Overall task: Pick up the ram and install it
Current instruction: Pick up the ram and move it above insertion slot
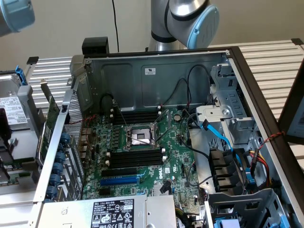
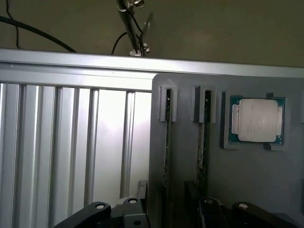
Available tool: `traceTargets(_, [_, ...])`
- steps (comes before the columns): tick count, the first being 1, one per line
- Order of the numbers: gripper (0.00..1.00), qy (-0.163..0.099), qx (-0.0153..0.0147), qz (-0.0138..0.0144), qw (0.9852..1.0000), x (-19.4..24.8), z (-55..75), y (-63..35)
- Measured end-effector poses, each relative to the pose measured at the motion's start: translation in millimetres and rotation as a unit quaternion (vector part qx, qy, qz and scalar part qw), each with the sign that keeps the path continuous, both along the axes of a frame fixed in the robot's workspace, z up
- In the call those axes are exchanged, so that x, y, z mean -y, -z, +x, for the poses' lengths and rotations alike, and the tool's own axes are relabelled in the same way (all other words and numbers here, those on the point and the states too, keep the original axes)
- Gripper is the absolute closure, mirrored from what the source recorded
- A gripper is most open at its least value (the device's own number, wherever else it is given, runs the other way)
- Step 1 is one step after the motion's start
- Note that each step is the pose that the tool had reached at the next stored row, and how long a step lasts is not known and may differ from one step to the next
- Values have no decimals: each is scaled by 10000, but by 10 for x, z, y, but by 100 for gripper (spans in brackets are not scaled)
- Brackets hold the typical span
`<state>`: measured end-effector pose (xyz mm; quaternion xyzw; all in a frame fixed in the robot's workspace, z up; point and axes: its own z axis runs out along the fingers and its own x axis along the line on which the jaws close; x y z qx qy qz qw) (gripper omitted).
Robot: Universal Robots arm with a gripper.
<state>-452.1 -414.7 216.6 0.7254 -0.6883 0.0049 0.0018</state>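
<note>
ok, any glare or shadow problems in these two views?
Wrist view: hard glare on the ribbed table, washed near white; the tray reads flat grey, the ram sits dark in its groove, and the CPU lid is evenly lit. Exterior view: soft, even light across the motherboard, with one bright glint on the socket.

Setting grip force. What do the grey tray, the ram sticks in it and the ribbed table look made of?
Tray: likely moulded or printed plastic, matte grey, no glare.
Ram sticks: seen edge-on, thin greenish board, probably fibreglass laminate.
Table: looks like extruded aluminium, ribbed, satin silver with soft highlights.
</note>
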Motion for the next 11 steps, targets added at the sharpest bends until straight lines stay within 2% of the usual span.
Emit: traceTargets(11, [56,1,-1,0,10000,0,-10,160])
